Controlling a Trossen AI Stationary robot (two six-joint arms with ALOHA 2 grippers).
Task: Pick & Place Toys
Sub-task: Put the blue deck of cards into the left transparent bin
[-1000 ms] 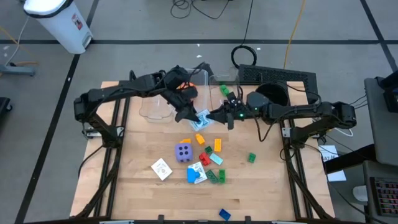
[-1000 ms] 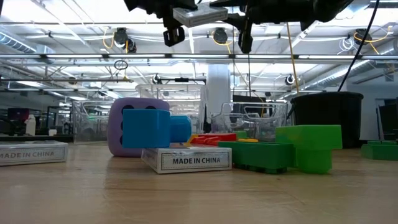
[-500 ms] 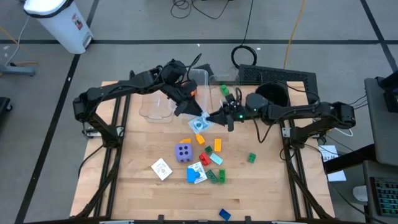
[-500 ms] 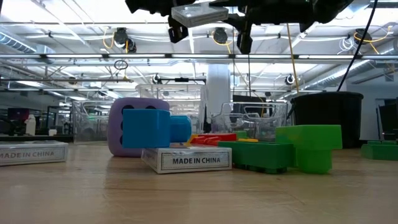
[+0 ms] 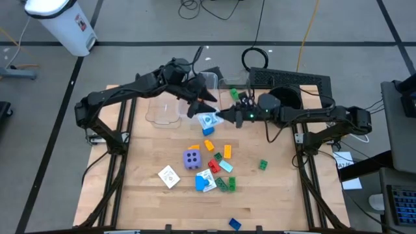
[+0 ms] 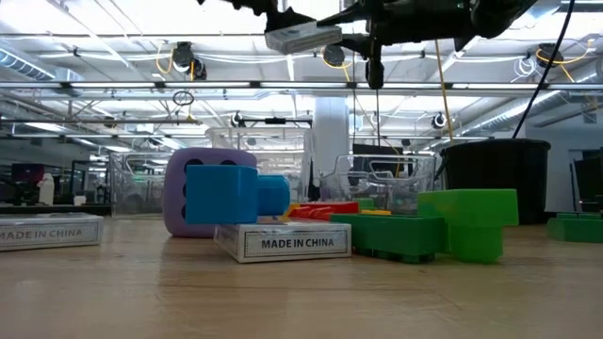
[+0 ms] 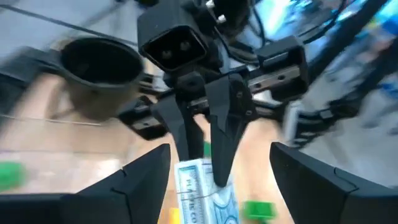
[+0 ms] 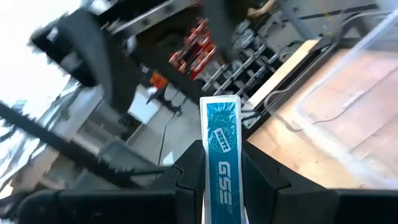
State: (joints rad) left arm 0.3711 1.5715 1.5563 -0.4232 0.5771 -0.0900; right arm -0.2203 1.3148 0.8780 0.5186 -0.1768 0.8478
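Near edge of the worktop (image 5: 130,208): a lone blue brick (image 5: 234,224) lies close to the front edge, well apart from the rest. Farther in, toward the middle, sits the main scatter — a white card pack (image 5: 169,176), a purple die (image 5: 192,159) with dots up, a blue brick (image 6: 231,193) resting on a second card pack (image 6: 283,241), green bricks (image 5: 226,184), and one green brick (image 5: 262,165) off toward the right edge. All lie flat and loose, apparently waiting to be picked.

Above the scatter, in mid-air over the worktop's far half: a boxed deck of cards (image 5: 208,120), blue and white. The right gripper (image 8: 222,163) has its fingers closed on the deck's flat faces, edge-on between them, its long axis running out along the fingers and away from the wrist. In the low view the deck (image 6: 301,38) hangs roughly level. The left gripper (image 5: 205,102) stands just beside it with fingers spread wide and nothing between them; its wrist view looks straight onto the right gripper's closed fingers (image 7: 224,124) — probably a hand-over, with the deck carried by the right arm alone.

Far edge: clear bins (image 5: 166,110) and a black pot (image 5: 286,99) near the far right corner — likely destinations.
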